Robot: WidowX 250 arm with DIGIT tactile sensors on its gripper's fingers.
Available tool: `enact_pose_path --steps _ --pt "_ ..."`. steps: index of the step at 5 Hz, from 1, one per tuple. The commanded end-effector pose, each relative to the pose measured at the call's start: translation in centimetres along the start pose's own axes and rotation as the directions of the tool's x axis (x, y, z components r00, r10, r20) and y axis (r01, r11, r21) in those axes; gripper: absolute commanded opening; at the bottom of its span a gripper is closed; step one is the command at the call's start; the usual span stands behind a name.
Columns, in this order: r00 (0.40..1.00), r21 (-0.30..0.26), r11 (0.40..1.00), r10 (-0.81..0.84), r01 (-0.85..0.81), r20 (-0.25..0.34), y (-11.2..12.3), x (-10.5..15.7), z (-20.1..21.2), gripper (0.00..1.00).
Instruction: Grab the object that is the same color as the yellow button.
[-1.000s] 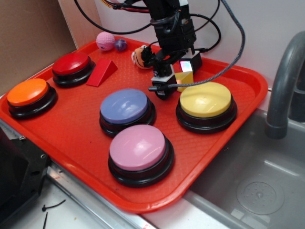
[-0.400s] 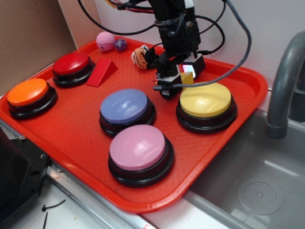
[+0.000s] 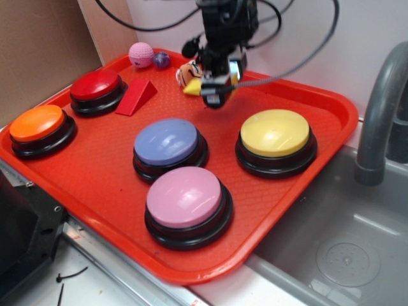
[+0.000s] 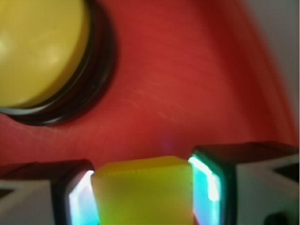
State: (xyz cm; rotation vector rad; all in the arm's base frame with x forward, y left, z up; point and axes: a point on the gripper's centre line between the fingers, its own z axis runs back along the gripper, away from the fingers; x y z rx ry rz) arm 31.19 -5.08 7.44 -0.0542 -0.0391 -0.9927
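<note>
My gripper [image 3: 223, 81] is shut on the small yellow wedge block [image 4: 143, 192] and holds it above the back of the red tray [image 3: 325, 127]. In the wrist view the block fills the gap between the two lit finger pads [image 4: 206, 185]. In the exterior view the fingers mostly hide it. The yellow button [image 3: 275, 132], a round dome on a black base, stands at the tray's right, in front of and to the right of the gripper. It also shows at the top left of the wrist view [image 4: 40, 49].
On the tray are blue [image 3: 167, 141], pink [image 3: 187, 196], red [image 3: 96, 85] and orange [image 3: 37, 123] buttons, a red wedge [image 3: 136, 97], an orange plush toy [image 3: 186, 74], a pink ball [image 3: 141, 54] and a small purple ball [image 3: 161, 60]. A sink with a grey faucet [image 3: 382, 102] lies to the right.
My gripper has closed on the yellow block beside the yellow button and lifted it off the tray.
</note>
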Motion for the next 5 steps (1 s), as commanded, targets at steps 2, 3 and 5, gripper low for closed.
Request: enact_pose_path --steps 2,3,5 --pt "0.759 0.119 0.758 0.65 -0.642 -0.048 -1.1 -2.7 9.8 0.0" --pt "0.574 0.132 0.574 0.818 -0.808 -0.037 -1.4 -4.8 10.4 0.0" --pt "0.448 0.033 0.448 0.894 -0.894 -0.009 -1.3 -6.8 10.7 0.0"
